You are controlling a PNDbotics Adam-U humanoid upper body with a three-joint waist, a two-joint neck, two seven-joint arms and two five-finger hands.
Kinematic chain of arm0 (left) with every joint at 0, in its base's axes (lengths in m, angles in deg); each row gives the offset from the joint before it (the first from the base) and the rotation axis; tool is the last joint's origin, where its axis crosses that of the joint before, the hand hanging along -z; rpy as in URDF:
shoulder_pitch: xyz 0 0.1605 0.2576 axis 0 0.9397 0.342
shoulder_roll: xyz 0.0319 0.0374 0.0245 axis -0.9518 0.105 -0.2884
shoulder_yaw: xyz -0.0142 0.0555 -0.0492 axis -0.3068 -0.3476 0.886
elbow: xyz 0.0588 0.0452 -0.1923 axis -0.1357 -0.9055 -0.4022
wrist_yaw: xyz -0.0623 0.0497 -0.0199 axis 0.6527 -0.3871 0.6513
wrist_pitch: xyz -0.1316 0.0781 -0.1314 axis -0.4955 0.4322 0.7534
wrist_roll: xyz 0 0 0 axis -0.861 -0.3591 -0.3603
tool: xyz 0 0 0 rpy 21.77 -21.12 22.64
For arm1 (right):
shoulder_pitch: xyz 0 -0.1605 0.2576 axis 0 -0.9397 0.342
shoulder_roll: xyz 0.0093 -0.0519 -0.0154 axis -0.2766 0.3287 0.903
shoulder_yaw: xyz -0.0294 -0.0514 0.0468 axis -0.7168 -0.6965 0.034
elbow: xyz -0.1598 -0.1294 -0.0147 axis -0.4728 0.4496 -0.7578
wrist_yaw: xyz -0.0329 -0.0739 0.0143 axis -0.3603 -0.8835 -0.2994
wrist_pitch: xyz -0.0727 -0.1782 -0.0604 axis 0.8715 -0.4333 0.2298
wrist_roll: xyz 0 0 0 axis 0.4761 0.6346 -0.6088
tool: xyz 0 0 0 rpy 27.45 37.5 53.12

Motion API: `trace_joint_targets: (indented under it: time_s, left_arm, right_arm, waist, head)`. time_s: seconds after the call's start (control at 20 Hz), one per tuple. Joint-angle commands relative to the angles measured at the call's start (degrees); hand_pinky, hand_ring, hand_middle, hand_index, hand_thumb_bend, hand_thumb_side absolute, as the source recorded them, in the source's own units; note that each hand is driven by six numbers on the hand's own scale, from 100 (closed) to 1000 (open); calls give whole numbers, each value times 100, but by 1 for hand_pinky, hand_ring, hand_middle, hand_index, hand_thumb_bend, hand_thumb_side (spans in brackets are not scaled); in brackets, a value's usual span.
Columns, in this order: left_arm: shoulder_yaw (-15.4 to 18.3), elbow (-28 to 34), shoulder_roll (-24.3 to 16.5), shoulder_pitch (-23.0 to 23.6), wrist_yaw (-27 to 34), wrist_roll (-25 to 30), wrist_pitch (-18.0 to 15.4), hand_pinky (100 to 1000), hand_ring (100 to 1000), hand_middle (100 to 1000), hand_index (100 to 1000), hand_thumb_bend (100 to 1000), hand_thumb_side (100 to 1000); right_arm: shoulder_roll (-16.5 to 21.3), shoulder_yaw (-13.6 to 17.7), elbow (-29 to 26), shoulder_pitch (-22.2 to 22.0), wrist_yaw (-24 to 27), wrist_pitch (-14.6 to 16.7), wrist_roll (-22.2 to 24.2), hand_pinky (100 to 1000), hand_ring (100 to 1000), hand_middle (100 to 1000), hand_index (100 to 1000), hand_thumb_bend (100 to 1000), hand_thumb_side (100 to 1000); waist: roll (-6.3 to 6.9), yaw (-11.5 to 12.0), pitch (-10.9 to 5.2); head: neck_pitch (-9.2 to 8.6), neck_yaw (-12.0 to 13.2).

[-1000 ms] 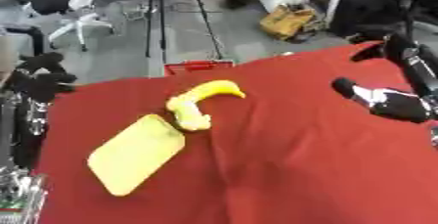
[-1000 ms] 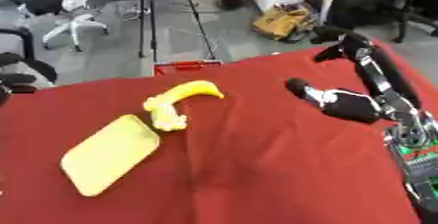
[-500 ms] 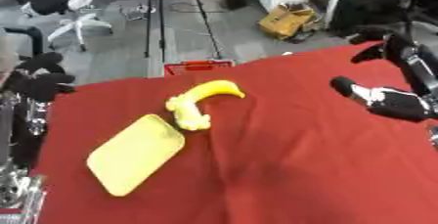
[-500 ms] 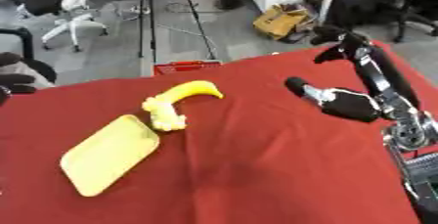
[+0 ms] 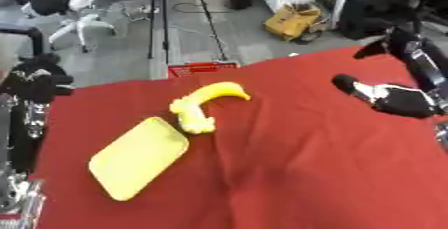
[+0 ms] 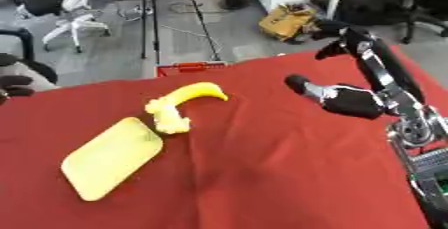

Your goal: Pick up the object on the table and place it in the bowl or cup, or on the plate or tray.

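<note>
Banana lies where it lay a second ago, near the yellow tray. Right hand has barely crept nearer, well apart; its fingers are apart, so the pick is not begun.

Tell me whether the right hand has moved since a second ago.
Yes, barely. The right hand still hovers right of the banana, over the red cloth, slightly nearer.

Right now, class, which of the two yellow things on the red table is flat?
The yellow tray, a flat rounded rectangle nearer the camera. The banana beside it is curved and lumpy.
</note>
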Motion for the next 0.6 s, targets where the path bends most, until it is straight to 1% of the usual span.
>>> trace_joint_targets:
  time_s: [0.05, 0.2, 0.4, 0.45, 0.5, 0.6]
  left_arm:
    - [-18, 88, -88, -89, -3, 28, -8, 612, 643, 753, 811, 743, 832]
    - [-45, 137, -42, -171, 17, 37, -30, 612, 643, 752, 811, 744, 829]
    - [-107, 222, 30, -293, 49, 41, -69, 612, 646, 751, 811, 746, 827]
    - [-124, 240, 49, -318, 58, 50, -76, 612, 646, 751, 811, 746, 827]
    - [-144, 258, 67, -344, 69, 62, -80, 613, 646, 751, 811, 747, 827]
    - [-194, 295, 107, -399, 88, 104, -93, 613, 646, 751, 811, 748, 826]
  right_arm:
    - [252, -238, 571, 519, 44, 119, 369, 757, 673, 795, 941, 686, 488]
    - [249, -450, 1291, 1057, -52, 335, 683, 763, 688, 811, 946, 693, 470]
    - [105, -596, 2283, 1594, -297, 660, 989, 775, 716, 826, 953, 699, 455]
    - [55, -605, 2515, 1700, -375, 734, 1039, 775, 716, 826, 953, 699, 455]
    - [62, -613, 2714, 1756, -442, 809, 1081, 785, 736, 838, 955, 702, 447]
    - [182, -623, 2998, 1774, -487, 948, 1134, 796, 753, 850, 957, 704, 438]
  waist:
    - [-101, 56, -82]
    - [-100, 239, -18]
    - [-122, 536, 85]
    - [-127, 599, 106]
    - [-132, 676, 133]
    - [-141, 844, 183]
  head:
    - [-33, -67]
    - [-84, -163]
    - [-150, -312]
    - [-169, -341]
    - [-191, -369]
    - [-234, -462]
